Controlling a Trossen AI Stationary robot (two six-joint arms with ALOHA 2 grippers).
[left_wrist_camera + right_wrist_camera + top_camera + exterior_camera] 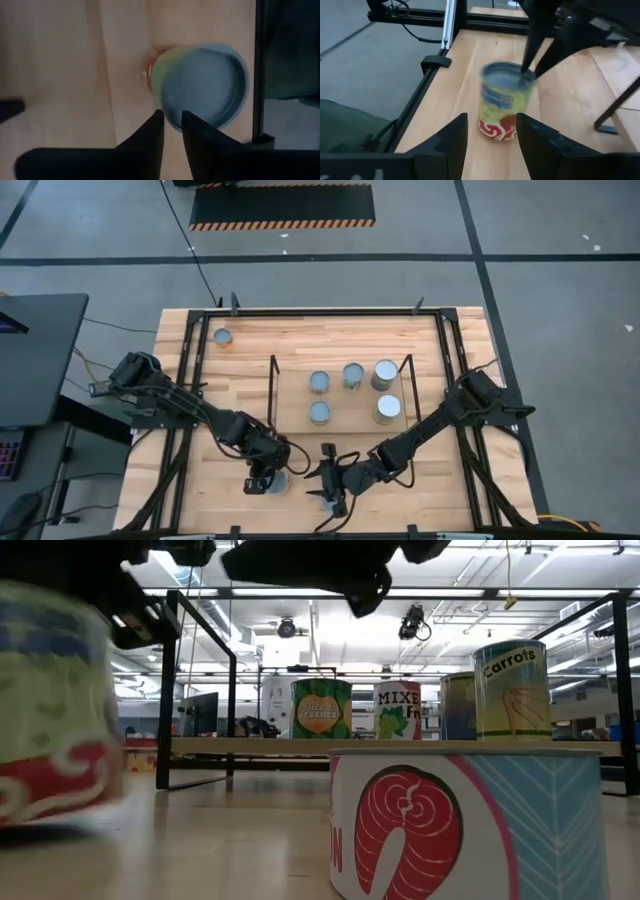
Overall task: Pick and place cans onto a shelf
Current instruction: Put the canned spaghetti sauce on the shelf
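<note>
Left claw (262, 480) hovers over a green can (506, 102) near the surface's (200, 480) front edge, fingers nearly together, gripping nothing. Right claw (330, 492) spread, empty, beside it. Five cans on the shelf (340, 395).

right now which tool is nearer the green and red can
Left. The left tool is right above the green and red can, fingertips at its rim; the right tool faces it from beside, apart.
</note>
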